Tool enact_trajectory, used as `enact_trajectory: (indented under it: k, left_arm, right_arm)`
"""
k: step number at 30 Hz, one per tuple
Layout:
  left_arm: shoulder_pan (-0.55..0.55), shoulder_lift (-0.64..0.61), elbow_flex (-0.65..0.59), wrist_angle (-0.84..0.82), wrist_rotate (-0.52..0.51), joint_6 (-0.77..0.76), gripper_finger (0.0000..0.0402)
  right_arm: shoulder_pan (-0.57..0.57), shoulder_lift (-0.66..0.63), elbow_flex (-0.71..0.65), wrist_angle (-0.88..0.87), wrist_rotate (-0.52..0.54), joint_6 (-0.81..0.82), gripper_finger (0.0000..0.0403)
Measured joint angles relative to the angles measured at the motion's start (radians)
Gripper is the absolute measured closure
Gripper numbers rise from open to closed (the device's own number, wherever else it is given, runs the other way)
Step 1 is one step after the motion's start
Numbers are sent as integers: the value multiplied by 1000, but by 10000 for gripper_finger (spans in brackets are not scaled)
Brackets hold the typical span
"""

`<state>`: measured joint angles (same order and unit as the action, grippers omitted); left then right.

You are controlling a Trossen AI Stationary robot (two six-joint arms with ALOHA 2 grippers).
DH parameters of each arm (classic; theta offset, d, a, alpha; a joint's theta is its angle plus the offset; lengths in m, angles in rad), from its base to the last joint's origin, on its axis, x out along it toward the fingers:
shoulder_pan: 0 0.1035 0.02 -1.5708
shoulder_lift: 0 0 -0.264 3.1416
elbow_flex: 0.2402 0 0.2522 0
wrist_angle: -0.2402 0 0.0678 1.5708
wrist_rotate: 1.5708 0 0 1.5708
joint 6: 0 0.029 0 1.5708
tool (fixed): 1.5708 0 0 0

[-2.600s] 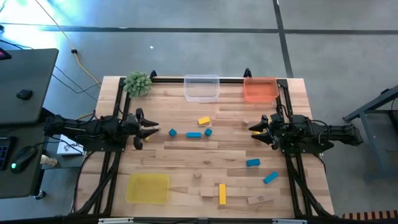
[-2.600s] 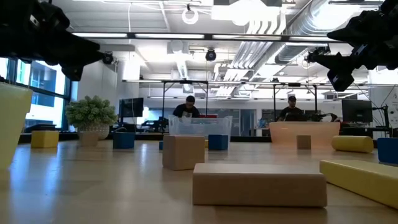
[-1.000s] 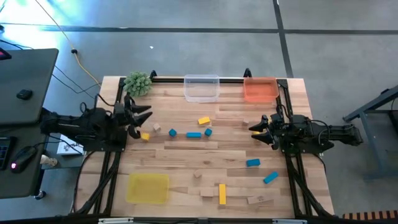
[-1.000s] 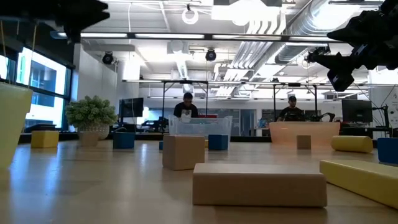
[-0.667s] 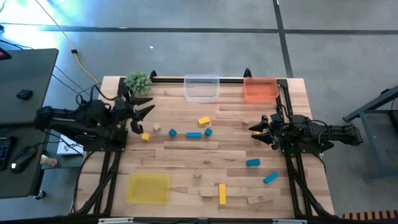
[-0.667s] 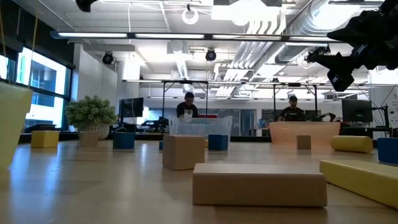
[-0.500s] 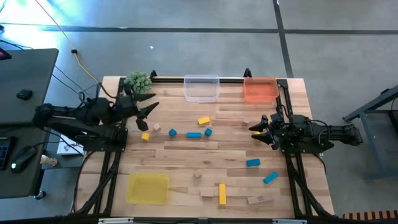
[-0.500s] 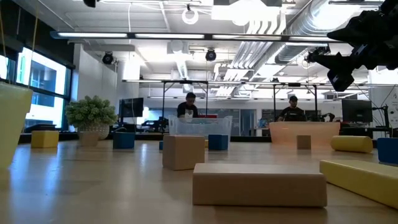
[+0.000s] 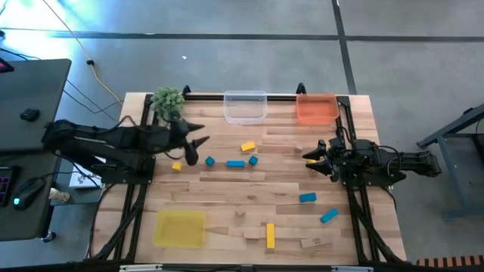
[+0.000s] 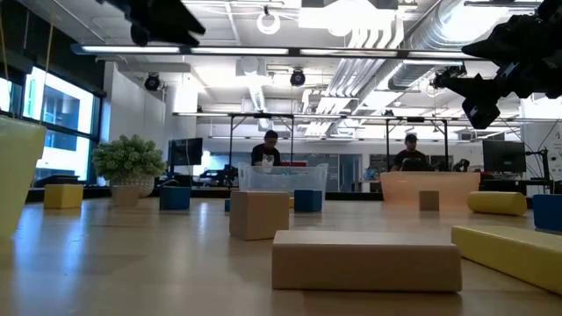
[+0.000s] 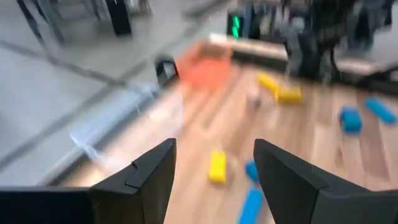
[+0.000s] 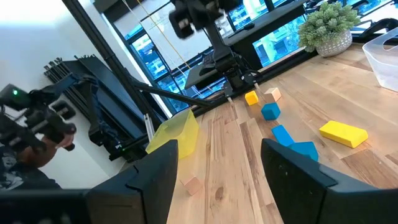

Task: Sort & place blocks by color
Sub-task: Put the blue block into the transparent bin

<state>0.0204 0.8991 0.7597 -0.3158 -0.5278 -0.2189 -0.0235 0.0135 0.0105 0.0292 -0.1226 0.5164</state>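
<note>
A: Where do things stand?

B: The left gripper (image 9: 198,143) hangs above the table (image 9: 227,200) at about ten o'clock, jaws half open and empty. The blocks lie loose: a yellow cube (image 9: 176,165) and a wood cube (image 9: 190,155) just below it, three blue blocks (image 9: 235,162) and a yellow bar (image 9: 248,147) near centre, more toward five and six o'clock. The right gripper (image 9: 311,156) waits at three o'clock, jaws apart, holding nothing.

A: What could go wrong?

B: The yellow and wood cubes sit close together. I judge open jaws coming down could catch both or knock one aside. The plant (image 9: 168,100) is near the arm too, and a swing could brush it.

A: Anything unclear?

B: The left wrist view is smeared, so blocks there are only coloured patches. The low view shows just part of the left arm at its top. The trays (image 9: 180,227) look empty, though the clear one is hard to read.
</note>
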Motion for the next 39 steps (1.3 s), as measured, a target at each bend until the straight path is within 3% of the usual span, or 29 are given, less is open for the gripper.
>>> enact_trajectory:
  k: [8, 16, 39]
  left_arm:
    - [0, 143, 0, -79, 120, -142, 197]
    - [13, 277, 0, -82, 172, -236, 197]
    - [197, 517, 0, -86, 393, -399, 197]
  right_arm:
    - [0, 0, 0, 0, 0, 0, 183]
    - [0, 0, 0, 0, 0, 0, 183]
    - [0, 0, 0, 0, 0, 0, 183]
